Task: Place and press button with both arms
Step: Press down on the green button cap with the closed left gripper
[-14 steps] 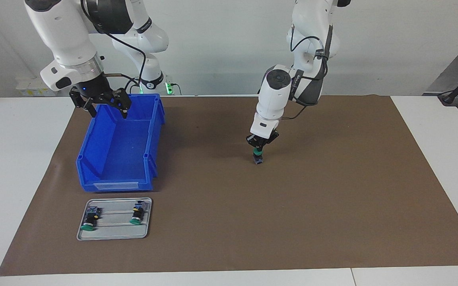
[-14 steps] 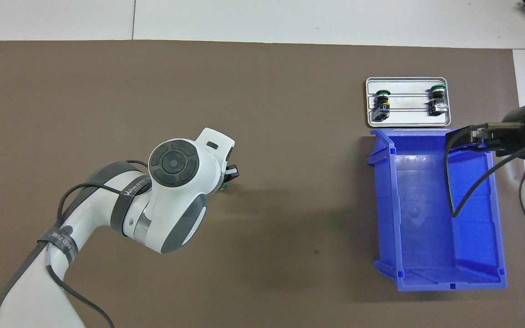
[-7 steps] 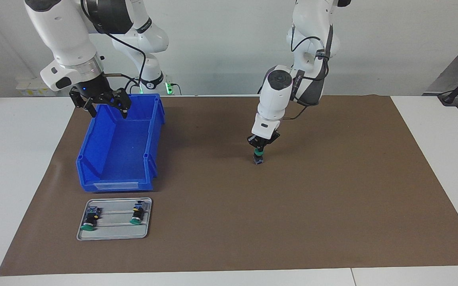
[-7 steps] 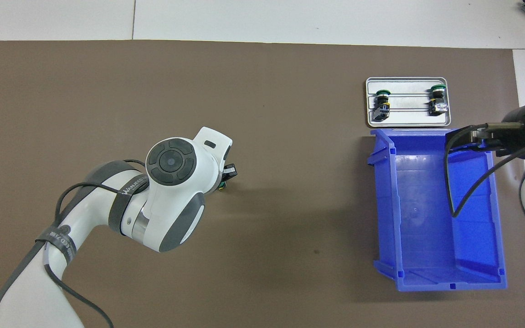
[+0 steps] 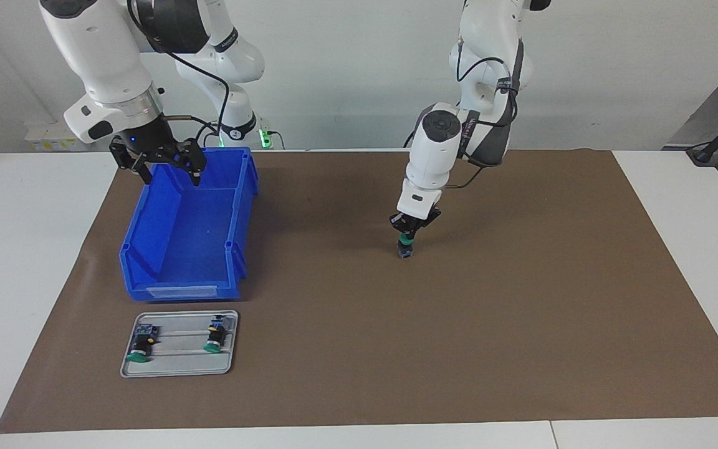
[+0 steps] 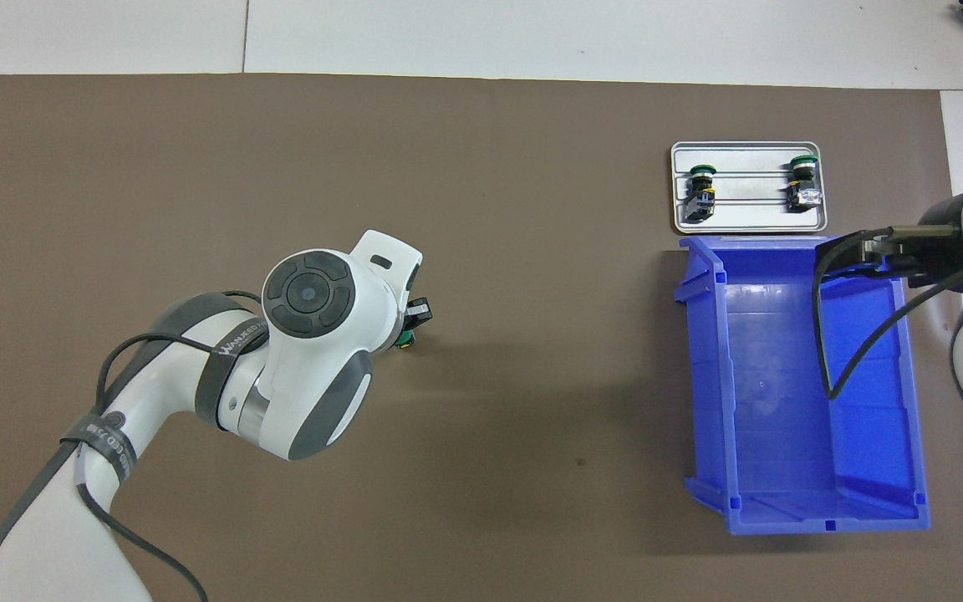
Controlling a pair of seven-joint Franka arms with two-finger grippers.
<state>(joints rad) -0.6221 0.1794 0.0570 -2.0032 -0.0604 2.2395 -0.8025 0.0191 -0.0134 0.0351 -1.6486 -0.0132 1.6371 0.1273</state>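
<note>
Right gripper (image 5: 167, 169): fingers spread wide, holding nothing; hangs over the tray-side end of the blue bin (image 5: 147, 237); waits.
Blue bin: directly under the right gripper, open top, inside bare; rests on the brown mat (image 5: 521, 324) toward the right arm's end of the table.
Grey tray (image 5: 175, 368): farther from the robots than the bin, just beside its end wall, well apart from the right gripper.
Two spare buttons (image 5: 142, 344): lying on their sides on the tray, side by side but not touching, green caps pointing away from the robots.
Left gripper (image 5: 407, 234): points straight down over the middle of the mat, fingertips brought together on top of the button (image 5: 404, 248); grasping nothing.
Button: directly beneath the left gripper's tips, upright on the mat, green cap up, blue-grey end down; tips seem to touch the cap, though hard to confirm; in the overhead view mostly hidden under the left wrist, only a green edge (image 6: 404, 340) showing.
Brown mat: covers most of the white table (image 5: 28, 249).
</note>
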